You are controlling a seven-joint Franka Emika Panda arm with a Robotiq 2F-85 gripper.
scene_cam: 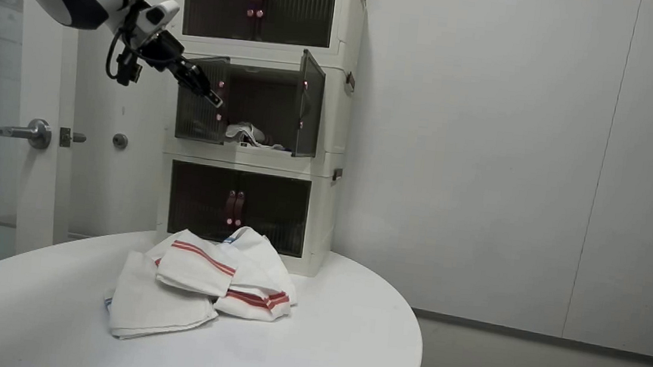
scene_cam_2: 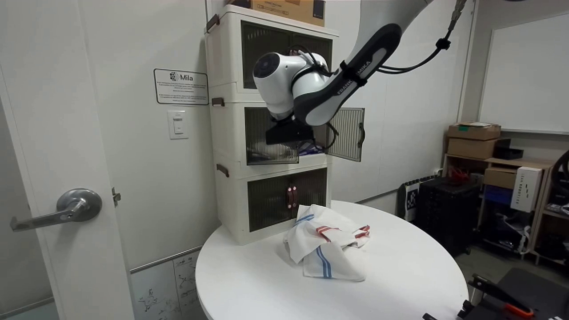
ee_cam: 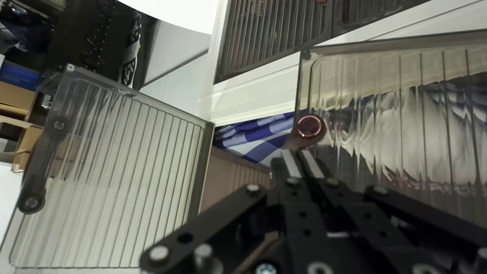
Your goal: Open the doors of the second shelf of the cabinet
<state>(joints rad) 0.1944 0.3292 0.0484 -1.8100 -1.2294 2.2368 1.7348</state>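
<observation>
box [scene_cam_2: 289, 12] atop cabinet [scene_cam_2: 229, 133] — cut off; sign [scene_cam_2: 181, 87] — mostly illegible

On my feed the cabinet [scene_cam: 334, 124] stands on the worktop [scene_cam: 342, 335], cloths [scene_cam: 197, 282] before it, a room door [scene_cam: 34, 197] to its left; my tool [scene_cam: 215, 99] is before the left door [scene_cam: 195, 120] of the second shelf [scene_cam: 262, 102].

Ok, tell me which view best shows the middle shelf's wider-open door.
The wrist view: the door fills much of the left, close up, handle included. Both exterior views show it smaller; in an exterior view its panel looks steeply narrowed.
</observation>
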